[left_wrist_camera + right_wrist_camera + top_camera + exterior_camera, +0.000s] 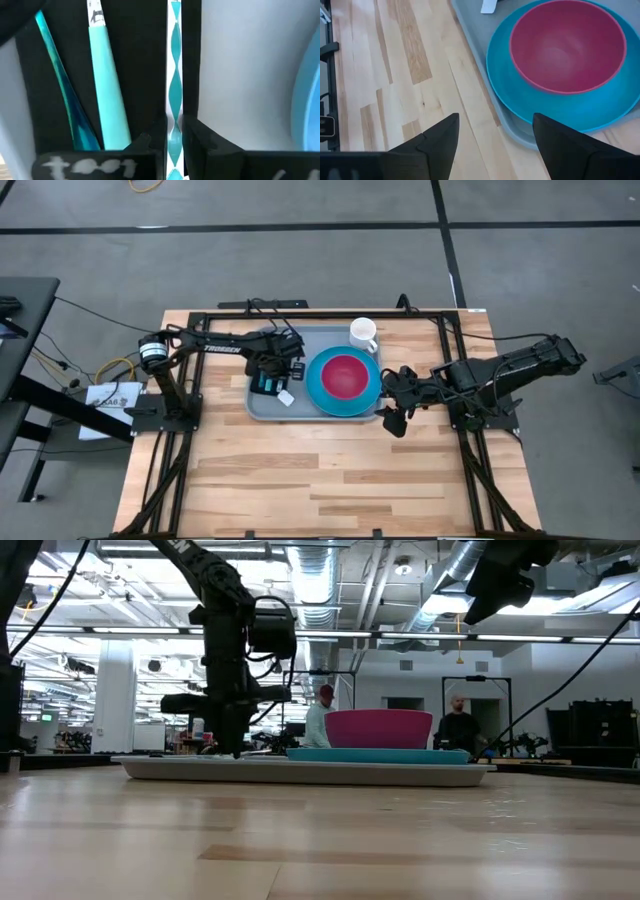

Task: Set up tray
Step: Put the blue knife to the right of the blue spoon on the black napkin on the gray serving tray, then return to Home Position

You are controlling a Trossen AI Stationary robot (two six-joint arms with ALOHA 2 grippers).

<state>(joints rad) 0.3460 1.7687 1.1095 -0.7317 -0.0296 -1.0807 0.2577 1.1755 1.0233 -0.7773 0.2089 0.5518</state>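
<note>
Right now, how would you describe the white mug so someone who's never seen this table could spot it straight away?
Find the grey-blue tray at the far middle of the wooden table. At the tray's far right corner, just beyond the blue plate holding the pink bowl, stands the white mug. It is the only white, handled cup there, while its neighbours are coloured.

The right gripper (495, 137) hangs above the wood table (385, 75) with its two dark fingers (437, 137) spread wide apart and nothing between them. At about one o'clock from them lies the grey tray (480, 60), its rounded corner close by. On the tray sits a blue plate (560, 107), and a pink bowl (567, 45) rests in the plate. A small white object (488, 6) shows at twelve o'clock, on the tray.
</note>
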